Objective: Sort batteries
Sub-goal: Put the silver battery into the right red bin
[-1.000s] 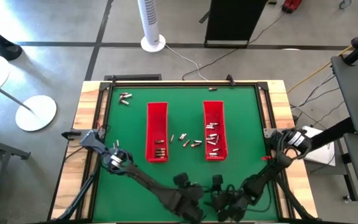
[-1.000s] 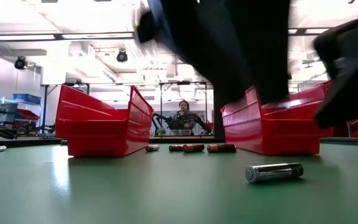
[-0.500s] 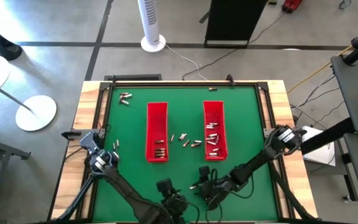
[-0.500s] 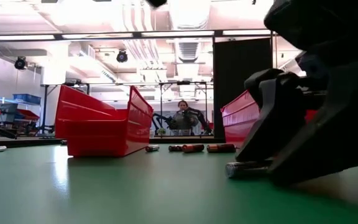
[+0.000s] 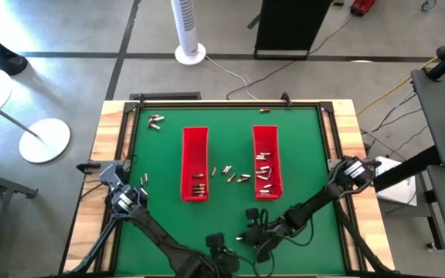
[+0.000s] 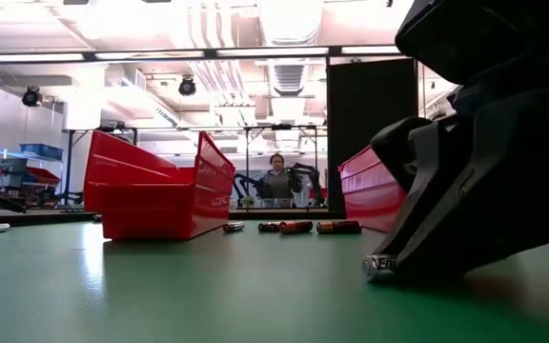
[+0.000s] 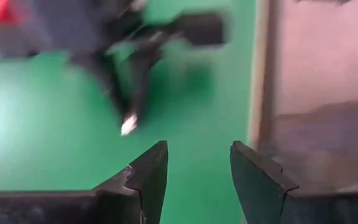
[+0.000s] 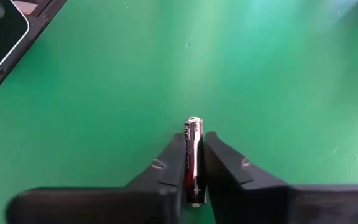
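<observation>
From the high view, we are finding the right gripper (image 5: 247, 235) down on the green mat (image 5: 157, 166) near its front edge, with the left gripper (image 5: 216, 249) just beside it and closer to the front edge. Some batteries are lying in the left red tray (image 5: 195, 162), more in the right red tray (image 5: 266, 161). A loose cluster of batteries (image 5: 234, 174) is sitting between the trays, well beyond both sets of fingers, and a further small group (image 5: 155, 120) is lying near the far left corner. We judge the sorting partly done, with these loose cells left.

From the low view, we are seeing the right gripper's dark body resting at mat level, and a silver battery (image 6: 377, 267) poking out from its tips, touching the mat.

From the left wrist view, we are noting the left fingers (image 7: 146, 174) spread apart with nothing between them. The right gripper shows blurred ahead of them.

From the right wrist view, we are recording the right fingers (image 8: 174, 163) pinching the battery by its long sides, one end projecting past the fingertips. We judge this cell gripped but not yet lifted toward a tray.
</observation>
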`<state>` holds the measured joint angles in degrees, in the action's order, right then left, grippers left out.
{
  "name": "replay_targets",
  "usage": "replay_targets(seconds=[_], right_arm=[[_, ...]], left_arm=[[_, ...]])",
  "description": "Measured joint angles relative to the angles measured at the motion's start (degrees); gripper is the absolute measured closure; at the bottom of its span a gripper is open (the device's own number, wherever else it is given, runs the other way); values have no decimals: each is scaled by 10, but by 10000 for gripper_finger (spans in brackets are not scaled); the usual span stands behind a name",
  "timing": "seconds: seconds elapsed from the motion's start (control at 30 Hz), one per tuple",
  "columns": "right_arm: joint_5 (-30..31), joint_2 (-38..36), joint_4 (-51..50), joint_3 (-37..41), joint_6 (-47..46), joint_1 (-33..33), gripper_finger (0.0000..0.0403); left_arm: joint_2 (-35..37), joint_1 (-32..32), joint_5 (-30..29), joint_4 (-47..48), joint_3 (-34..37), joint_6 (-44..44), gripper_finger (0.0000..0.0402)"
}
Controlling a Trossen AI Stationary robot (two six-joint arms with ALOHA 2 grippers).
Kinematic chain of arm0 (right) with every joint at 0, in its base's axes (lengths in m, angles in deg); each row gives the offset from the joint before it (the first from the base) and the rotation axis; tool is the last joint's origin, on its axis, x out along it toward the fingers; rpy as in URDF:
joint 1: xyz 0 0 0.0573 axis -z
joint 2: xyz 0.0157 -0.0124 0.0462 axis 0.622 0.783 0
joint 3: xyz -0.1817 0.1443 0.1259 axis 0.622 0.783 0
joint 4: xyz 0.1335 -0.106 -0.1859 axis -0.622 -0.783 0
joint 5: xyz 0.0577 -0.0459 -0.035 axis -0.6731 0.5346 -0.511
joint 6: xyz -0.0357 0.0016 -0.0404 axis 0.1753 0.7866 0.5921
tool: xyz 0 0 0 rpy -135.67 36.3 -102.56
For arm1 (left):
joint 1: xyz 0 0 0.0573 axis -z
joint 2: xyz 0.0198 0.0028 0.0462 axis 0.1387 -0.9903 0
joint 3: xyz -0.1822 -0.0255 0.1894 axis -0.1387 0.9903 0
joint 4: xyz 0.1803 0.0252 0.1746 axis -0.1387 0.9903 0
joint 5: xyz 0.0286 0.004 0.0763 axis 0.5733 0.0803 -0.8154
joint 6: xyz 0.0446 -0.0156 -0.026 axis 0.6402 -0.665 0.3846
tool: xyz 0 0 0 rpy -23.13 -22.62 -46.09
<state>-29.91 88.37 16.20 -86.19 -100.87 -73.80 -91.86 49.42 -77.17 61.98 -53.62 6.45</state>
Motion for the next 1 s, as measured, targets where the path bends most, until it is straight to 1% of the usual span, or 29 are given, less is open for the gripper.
replay_targets(seconds=[0.07,0.13,0.2,0.37,0.47,0.53,0.67,0.73,0.8,0.9,1.0], right_arm=[[0,0,-1,0,5,0,379],[0,-1,-1,1,7,0,380],[0,-3,-6,1,5,0,379],[0,-18,-45,1,-8,-9,380],[4,-42,-89,2,-13,-18,381],[6,-64,-122,2,-22,-23,382],[9,-104,-195,2,-35,-33,382],[8,-122,-234,4,-42,-38,383],[5,-137,-264,5,-57,-42,383],[0,-158,-305,6,-72,-46,384],[-4,-169,-325,6,-81,-48,384]], left_arm=[[0,-3,11,-42,0,30,248],[0,-6,13,-69,0,52,248],[2,-6,13,-77,0,67,248],[20,-5,-15,-92,0,87,248],[31,-5,-14,-127,25,101,248],[38,-9,6,-175,65,107,248],[65,-22,37,-304,183,114,248],[93,-28,43,-371,253,114,248],[137,-28,39,-423,325,114,248],[215,-23,-5,-499,437,121,248],[301,-7,-88,-552,545,131,248]])
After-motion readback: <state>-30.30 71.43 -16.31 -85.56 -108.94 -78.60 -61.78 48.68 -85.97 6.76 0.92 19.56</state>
